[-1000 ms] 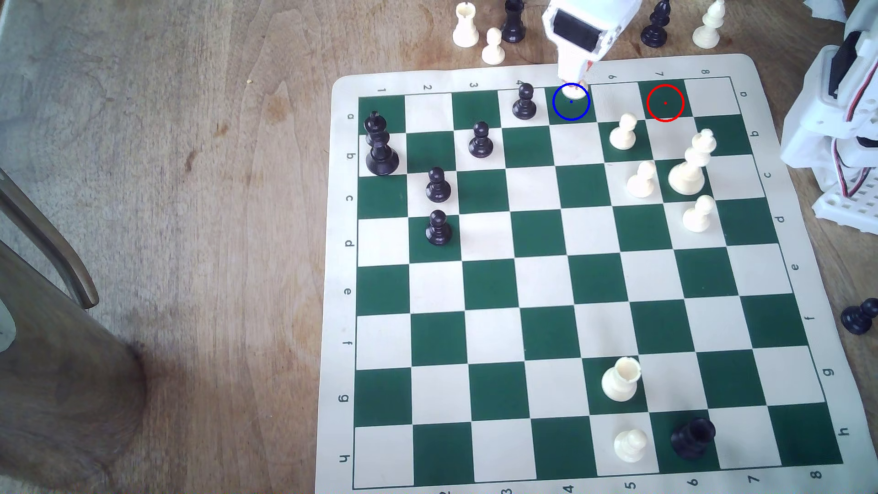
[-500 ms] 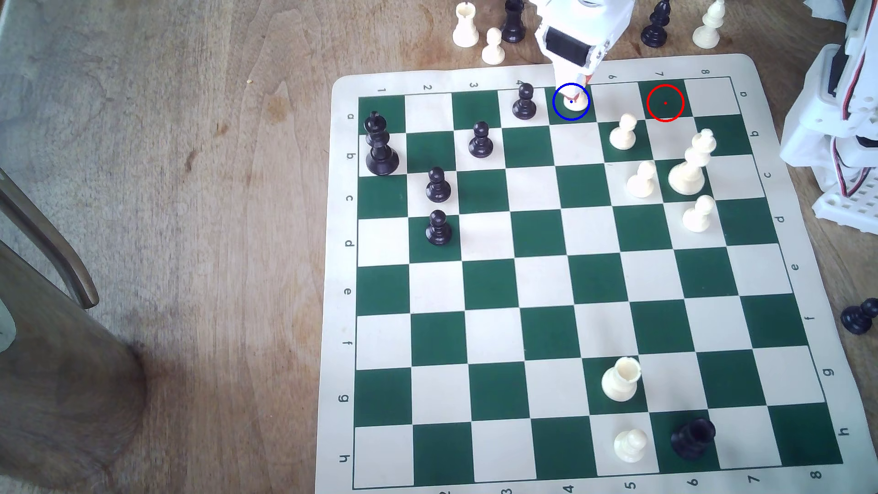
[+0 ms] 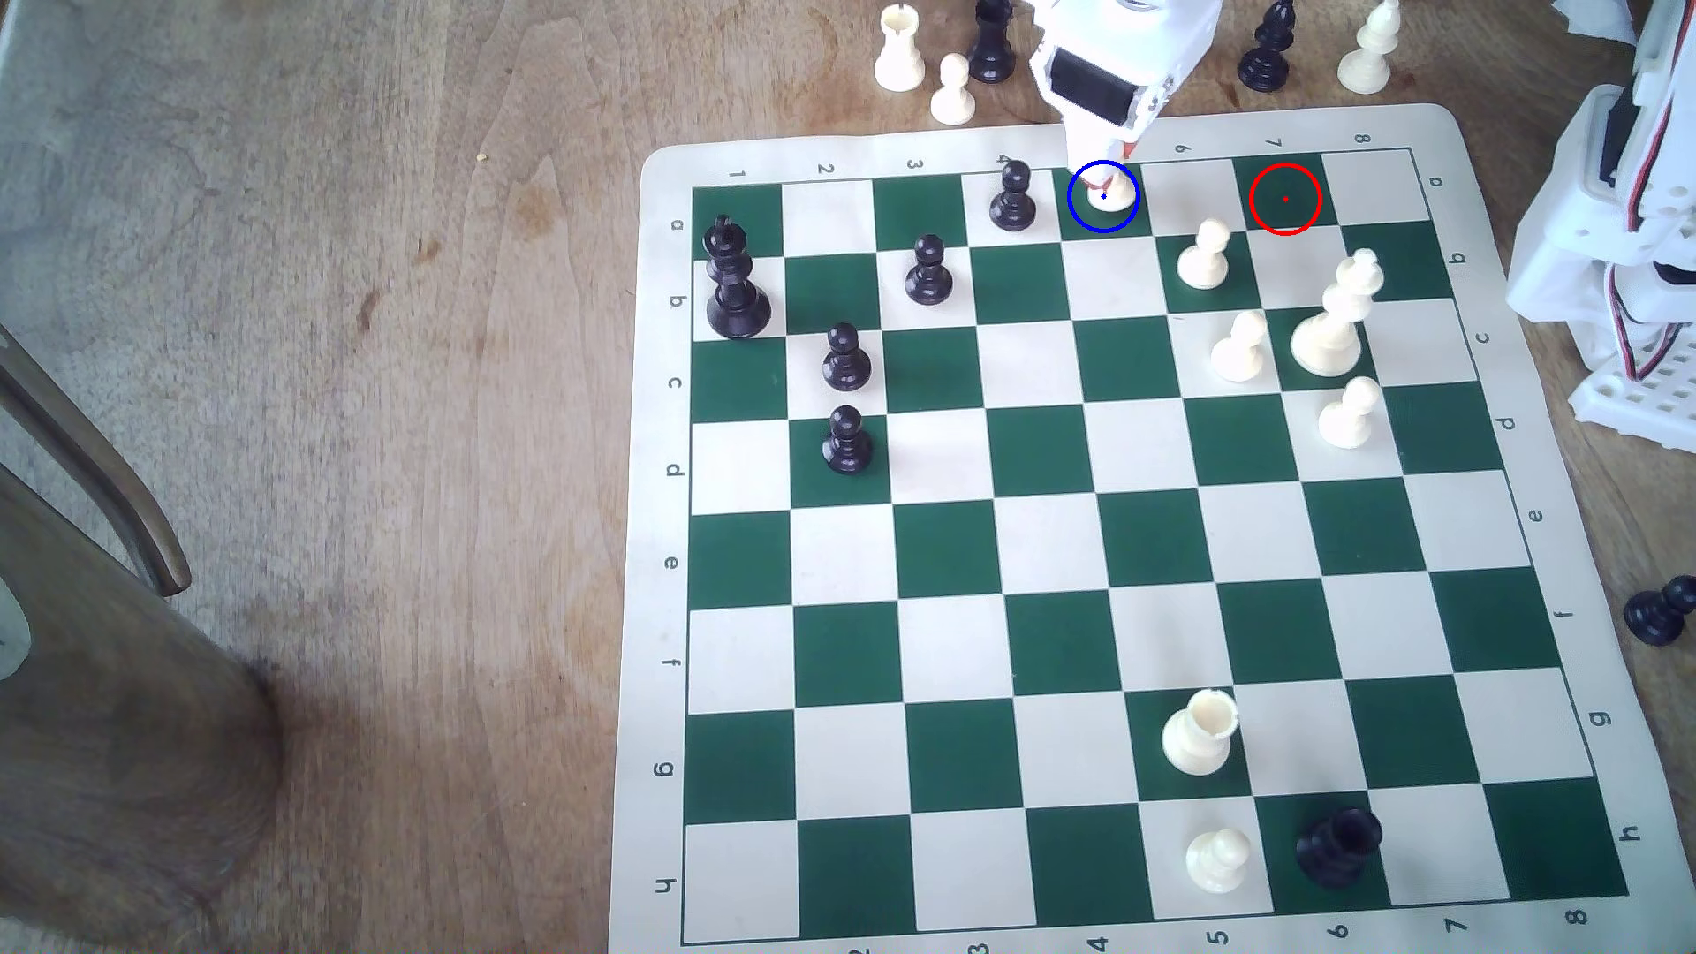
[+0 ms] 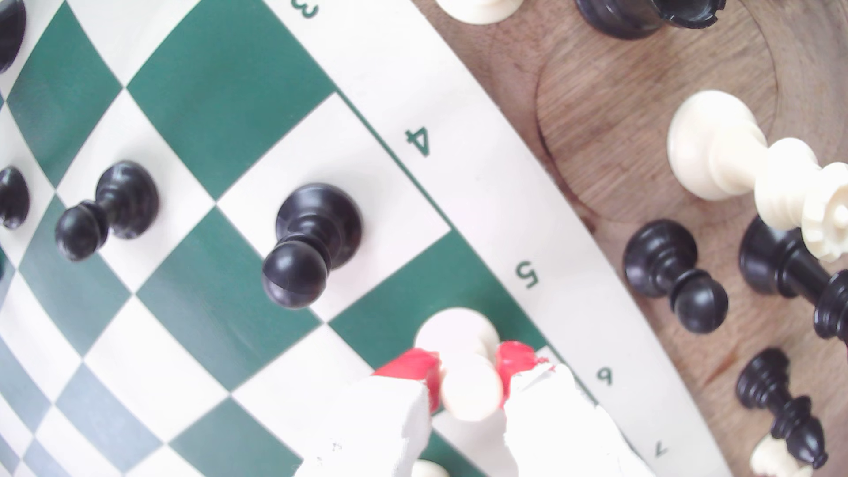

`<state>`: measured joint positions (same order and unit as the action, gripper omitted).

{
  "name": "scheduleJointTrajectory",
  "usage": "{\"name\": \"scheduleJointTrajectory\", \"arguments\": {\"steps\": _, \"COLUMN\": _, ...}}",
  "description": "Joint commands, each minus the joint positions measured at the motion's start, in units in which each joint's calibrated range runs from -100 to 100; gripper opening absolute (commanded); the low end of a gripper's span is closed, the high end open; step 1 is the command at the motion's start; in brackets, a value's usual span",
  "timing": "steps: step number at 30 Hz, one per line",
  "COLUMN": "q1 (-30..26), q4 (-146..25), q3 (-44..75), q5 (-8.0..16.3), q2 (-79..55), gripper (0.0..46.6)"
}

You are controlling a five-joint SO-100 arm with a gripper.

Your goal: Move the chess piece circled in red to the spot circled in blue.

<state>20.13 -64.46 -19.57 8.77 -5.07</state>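
My hand [image 4: 468, 367] grips the white pawn [image 4: 459, 335] by its head between 2 red-tipped fingers [image 4: 413, 367], keeping it upright with its base on the blue-ringed green square [image 3: 1078, 216], beside a black pawn [image 3: 1013, 194], ready for release.

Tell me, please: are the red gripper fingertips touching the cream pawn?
Touching. In the wrist view, both red fingertips press against the pawn head, with no gap on either side.
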Motion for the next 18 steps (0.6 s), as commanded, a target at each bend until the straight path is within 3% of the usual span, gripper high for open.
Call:
{"name": "scheduleJointTrajectory", "arguments": {"steps": 1, "q1": -0.4, "q4": -0.6, "q3": 3.9, "q5": -0.2, "q2": 4.1, "gripper": 0.1}}
{"name": "scheduleJointTrajectory", "arguments": {"steps": 18, "q1": -1.2, "q4": -3.4, "q3": 4.9, "q5": -0.3, "q2": 7.6, "gripper": 0.1}}
